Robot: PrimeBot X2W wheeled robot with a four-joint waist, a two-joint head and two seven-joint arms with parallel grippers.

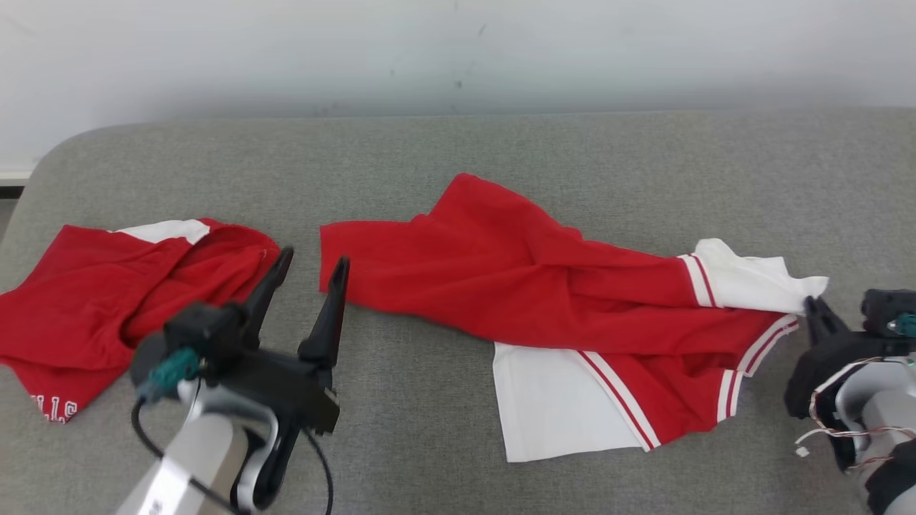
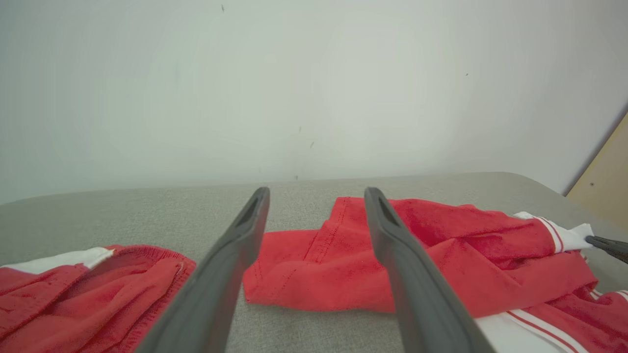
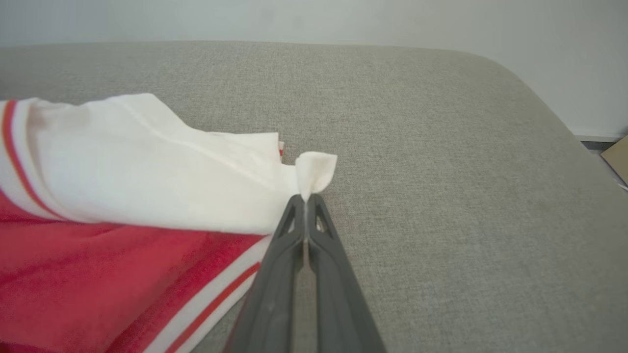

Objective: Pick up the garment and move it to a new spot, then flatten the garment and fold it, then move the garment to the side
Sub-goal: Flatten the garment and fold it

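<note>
The garment (image 1: 544, 286) is a red shirt with white, red-striped sleeves, lying rumpled across the middle of the grey surface. My right gripper (image 1: 814, 304) is shut on the tip of its white sleeve at the right end; in the right wrist view the closed fingertips (image 3: 306, 198) pinch a small fold of white cloth (image 3: 316, 169). My left gripper (image 1: 311, 268) stands open just left of the garment's red hem, nothing between its fingers. In the left wrist view the red hem (image 2: 314, 264) lies beyond the spread fingers (image 2: 387, 215).
A second red garment (image 1: 107, 300) with white trim and lettering lies bunched at the far left. The grey padded surface (image 1: 429, 443) has rounded corners and ends at a white wall (image 1: 458, 50) behind. A tan board (image 2: 606, 171) leans at the right.
</note>
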